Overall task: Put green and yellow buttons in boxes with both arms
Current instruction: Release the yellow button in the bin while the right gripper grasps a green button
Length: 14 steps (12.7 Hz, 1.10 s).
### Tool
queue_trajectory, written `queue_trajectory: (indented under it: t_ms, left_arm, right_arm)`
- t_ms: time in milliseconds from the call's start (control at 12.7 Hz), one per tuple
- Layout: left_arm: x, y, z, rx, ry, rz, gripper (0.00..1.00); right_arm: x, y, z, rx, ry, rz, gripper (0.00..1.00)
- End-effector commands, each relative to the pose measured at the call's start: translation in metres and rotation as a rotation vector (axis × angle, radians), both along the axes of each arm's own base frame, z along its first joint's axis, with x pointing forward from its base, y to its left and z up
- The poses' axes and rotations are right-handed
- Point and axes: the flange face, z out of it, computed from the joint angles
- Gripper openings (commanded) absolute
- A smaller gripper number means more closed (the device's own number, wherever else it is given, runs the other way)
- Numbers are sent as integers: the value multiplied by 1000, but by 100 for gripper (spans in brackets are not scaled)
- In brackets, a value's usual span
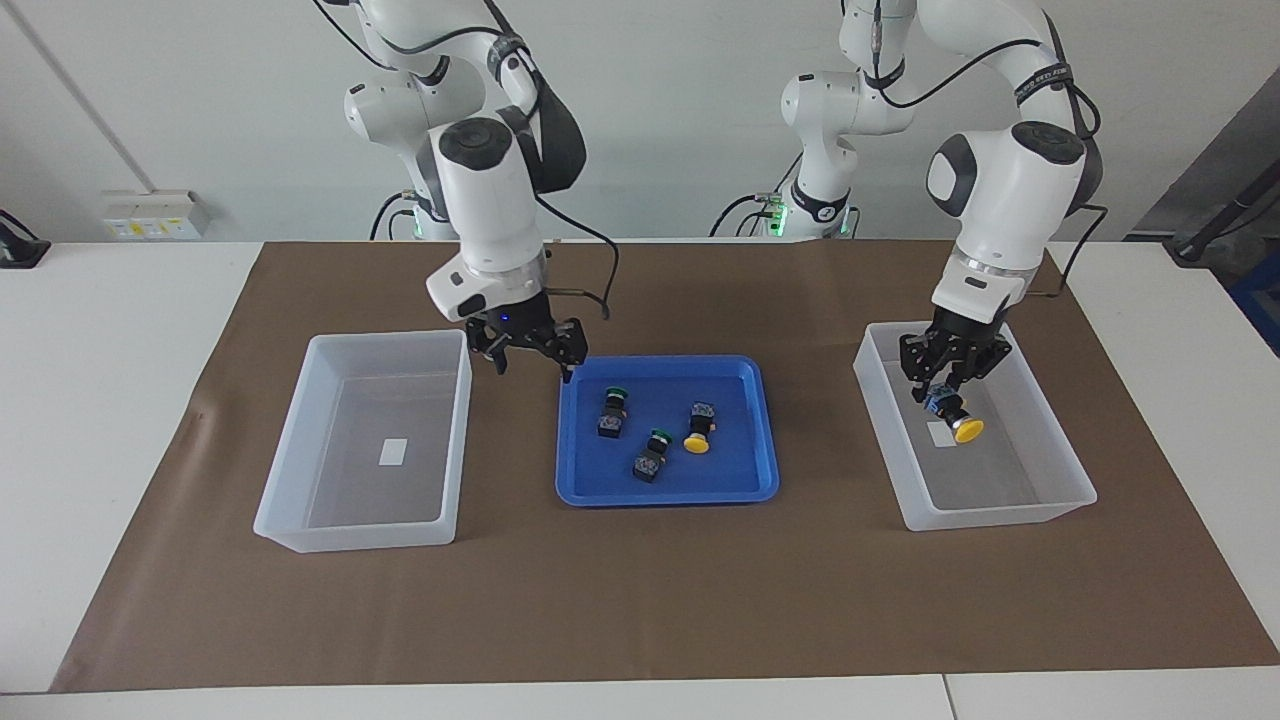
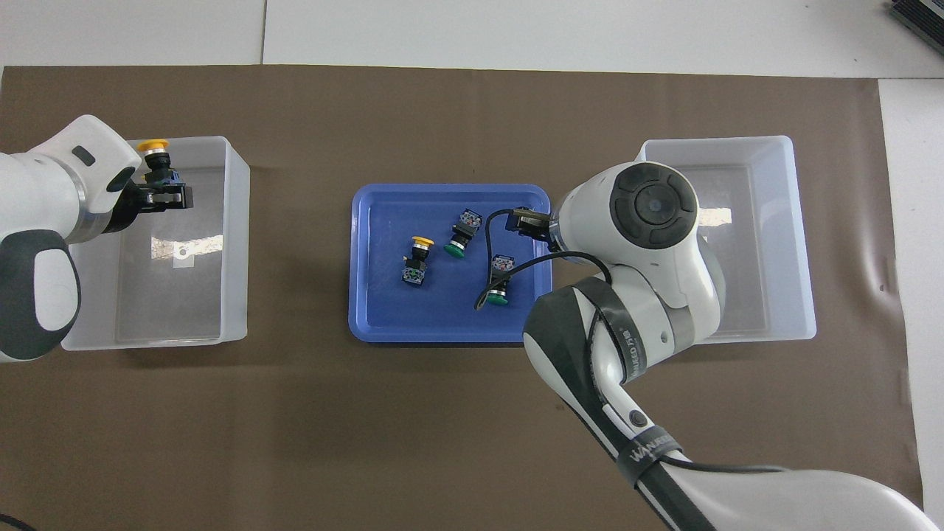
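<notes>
My left gripper is shut on a yellow button and holds it tilted, high above the box at the left arm's end. It shows in the overhead view too, the gripper with the yellow button over that box. My right gripper is open and empty, raised over the gap between the other box and the blue tray. Two green buttons and one yellow button lie in the tray.
The box at the right arm's end holds only a small white label. The right arm's wrist hides its gripper from above. In the tray lie the yellow button and the green ones. A brown mat covers the table.
</notes>
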Motion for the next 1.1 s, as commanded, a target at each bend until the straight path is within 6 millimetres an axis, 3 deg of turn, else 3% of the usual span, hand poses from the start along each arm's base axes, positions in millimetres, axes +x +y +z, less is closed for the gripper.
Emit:
queue_trajectory:
  t_ms: [0,157,314,393,629,707,1022]
  left_arm:
    - [7,32,-14,-16,-21,-40,0]
    - [6,62,-22,8,-19,-80,0]
    - [4,74,-42,28,-23,-108,0]
    - [5,80,-52,36,-20,-118,0]
    - [16,85,-92,42,-3,-116,0]
    - [19,83,-104,43,5,-118,0]
    - [36,61,-136,49,-9,-145,0]
  right_arm:
    - [-4,31,-23,19,-3,-34,100]
    - [-12,33,-40,14,-2,-10,100]
    - [-33,47,-72,0,2,65,100]
    - [-37,45,-80,-9,9,85,100]
    - [-40,48,-84,-15,15,97,99]
    - [-50,60,-91,-22,27,121,93]
    - [-53,58,-102,-29,27,126,65]
